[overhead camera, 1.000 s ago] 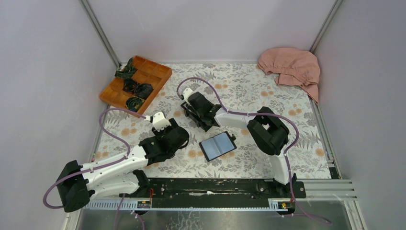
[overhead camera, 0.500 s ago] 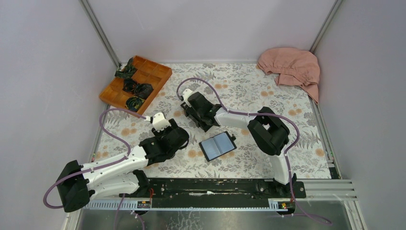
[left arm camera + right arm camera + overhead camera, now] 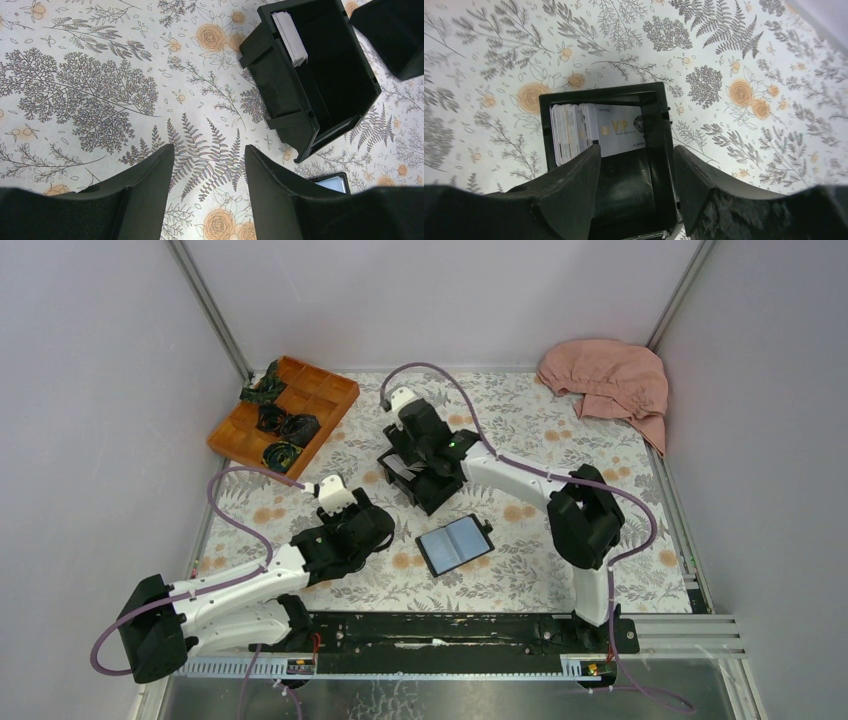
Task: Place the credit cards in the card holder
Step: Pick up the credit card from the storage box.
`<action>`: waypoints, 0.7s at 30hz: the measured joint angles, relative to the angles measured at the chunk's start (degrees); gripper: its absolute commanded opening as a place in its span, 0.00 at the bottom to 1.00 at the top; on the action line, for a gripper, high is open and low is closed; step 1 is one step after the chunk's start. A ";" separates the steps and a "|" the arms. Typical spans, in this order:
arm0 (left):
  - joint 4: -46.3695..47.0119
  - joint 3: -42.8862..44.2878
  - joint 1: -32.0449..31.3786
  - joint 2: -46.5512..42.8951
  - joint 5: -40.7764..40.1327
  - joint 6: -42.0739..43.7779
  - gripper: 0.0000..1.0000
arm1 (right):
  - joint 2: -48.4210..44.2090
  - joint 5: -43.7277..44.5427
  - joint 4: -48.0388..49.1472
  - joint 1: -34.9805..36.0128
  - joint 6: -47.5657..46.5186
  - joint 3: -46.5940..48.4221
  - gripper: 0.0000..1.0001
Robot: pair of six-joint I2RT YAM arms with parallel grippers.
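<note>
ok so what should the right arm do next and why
Probably lower the right gripper into the black box and pinch the outermost of the credit cards. Its jaws are open, empty, directly above the stack standing in the box, and the card holder lies open.

floral table (image 3: 520, 410) | on it: wooden tray (image 3: 330, 392), black box (image 3: 285, 107), open card holder (image 3: 455, 546), pink cloth (image 3: 610, 380)

Overhead view of whole table (image 3: 520, 420); both wrist views close, downward, sharing the black box (image 3: 280, 92).
</note>
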 measured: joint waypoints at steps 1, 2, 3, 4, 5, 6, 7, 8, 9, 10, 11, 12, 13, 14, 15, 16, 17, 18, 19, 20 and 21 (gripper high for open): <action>0.00 0.00 0.02 -0.02 0.00 0.00 0.62 | 0.09 -1.38 -0.79 -0.74 1.29 1.01 0.63; -0.02 0.00 0.02 -0.02 0.00 0.00 0.62 | 0.22 -2.73 -1.84 -1.62 2.67 2.19 0.63; 0.00 0.00 0.04 -0.04 0.00 0.00 0.62 | 0.48 -4.28 -2.47 -2.58 4.02 3.43 0.64; 0.00 0.00 0.07 -0.04 0.00 0.00 0.62 | 0.87 -5.97 -3.08 -3.74 5.46 4.85 0.64; -0.02 0.00 0.07 -0.04 0.00 0.00 0.62 | 1.22 -7.32 -3.41 -4.63 6.58 5.84 0.64; 0.00 0.00 0.07 -0.04 0.00 0.00 0.62 | 1.75 -9.18 -3.82 -5.73 7.98 7.06 0.64; 0.00 0.00 0.07 -0.04 0.00 0.00 0.61 | 2.27 -10.75 -4.11 -6.54 9.14 7.91 0.65; -0.02 0.00 0.07 -0.04 0.00 0.00 0.62 | 2.73 -12.26 -4.26 -7.21 10.08 8.46 0.65; 0.00 0.00 0.07 -0.04 0.00 0.00 0.61 | 3.37 -14.36 -4.52 -8.02 11.34 8.94 0.65; -0.02 0.00 0.07 -0.04 0.00 0.00 0.61 | 3.89 -16.02 -4.66 -8.55 12.33 9.09 0.65; 0.00 0.00 0.07 -0.04 0.00 0.00 0.61 | 4.55 -17.90 -4.83 -9.11 13.40 9.18 0.65; 0.00 0.00 0.07 -0.04 0.00 0.00 0.61 | 5.25 -19.56 -5.03 -9.51 14.38 9.18 0.65; -0.02 0.00 0.07 -0.02 -0.02 0.00 0.61 | 5.77 -20.87 -5.29 -9.73 15.10 9.18 0.65; 0.00 0.00 0.07 -0.02 0.00 0.00 0.61 | 6.23 -22.29 -5.57 -9.86 15.80 9.18 0.65; 0.00 0.00 0.07 -0.02 -0.02 0.00 0.61 | 6.60 -23.43 -5.88 -9.92 16.48 9.18 0.65; 0.00 0.00 0.07 -0.02 -0.02 0.00 0.61 | 6.86 -24.72 -6.08 -9.94 17.11 9.11 0.65; 0.00 0.00 0.07 -0.02 -0.02 0.00 0.61 | 6.91 -25.90 -6.14 -9.94 17.68 8.92 0.65; 0.00 0.00 0.07 -0.02 -0.02 0.00 0.62 | 6.91 -26.77 -6.12 -9.94 18.18 8.72 0.65; 0.00 0.00 0.07 -0.02 -0.02 0.00 0.61 | 6.88 -27.61 -5.79 -9.94 18.69 8.50 0.65; 0.00 0.00 0.07 -0.02 -0.02 0.00 0.61 | 6.88 -28.39 -5.42 -9.94 19.12 8.24 0.65; 0.00 0.00 0.07 -0.02 -0.02 0.00 0.61 | 6.88 -28.96 -5.16 -9.94 19.54 7.89 0.65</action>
